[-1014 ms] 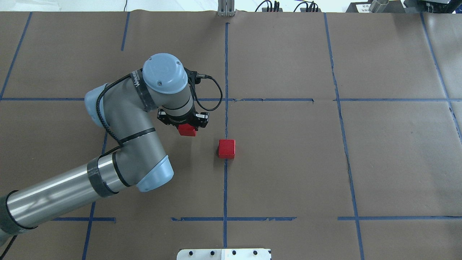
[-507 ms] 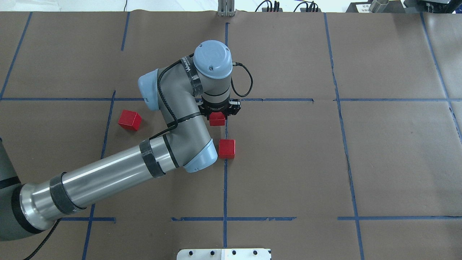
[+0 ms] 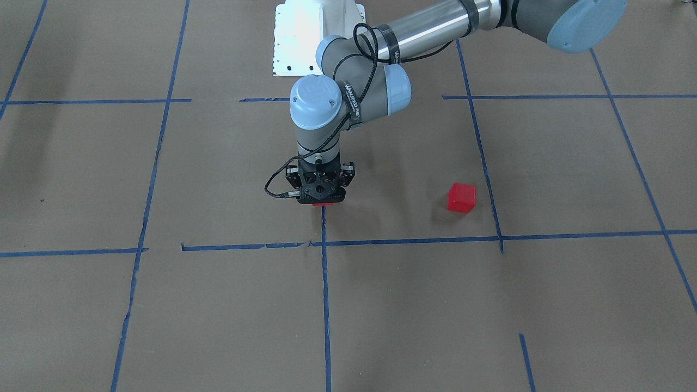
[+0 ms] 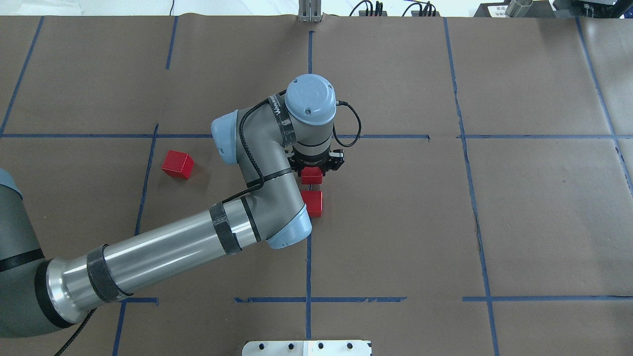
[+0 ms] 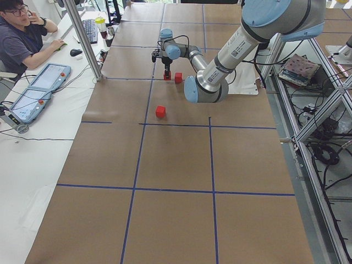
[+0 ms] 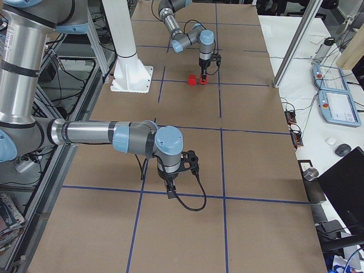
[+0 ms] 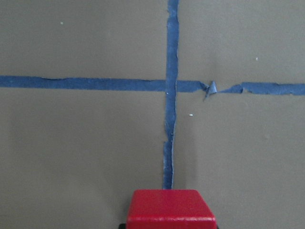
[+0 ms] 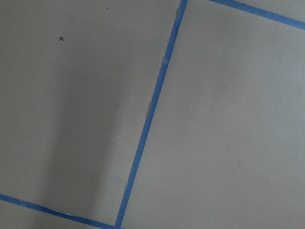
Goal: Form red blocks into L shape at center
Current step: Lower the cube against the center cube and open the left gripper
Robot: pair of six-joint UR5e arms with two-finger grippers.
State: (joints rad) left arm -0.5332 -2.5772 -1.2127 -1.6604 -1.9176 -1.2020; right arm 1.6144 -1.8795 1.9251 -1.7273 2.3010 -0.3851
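My left gripper [image 4: 312,173] is shut on a red block [image 4: 311,176] and holds it low over the blue centre line, just beyond a second red block [image 4: 313,203] that rests on that line in the center cell [image 4: 395,222]. A narrow gap shows between the two. The held block fills the bottom of the left wrist view [image 7: 171,210]. In the front view only its lower edge [image 3: 324,204] shows under the left gripper [image 3: 321,197]. A third red block [image 4: 177,164] lies near the cell's left edge. My right gripper [image 6: 170,190] hovers over bare paper; I cannot tell whether it is open.
The left arm's elbow [image 4: 284,232] hangs over the paper beside the resting block. The white robot base plate [image 4: 306,347] sits at the near edge. An operator [image 5: 22,38] sits at a side desk with teach pendants.
My left arm has swung right with the red block, from left of the centre line to over it, beside the resting block. The third block has come into view.
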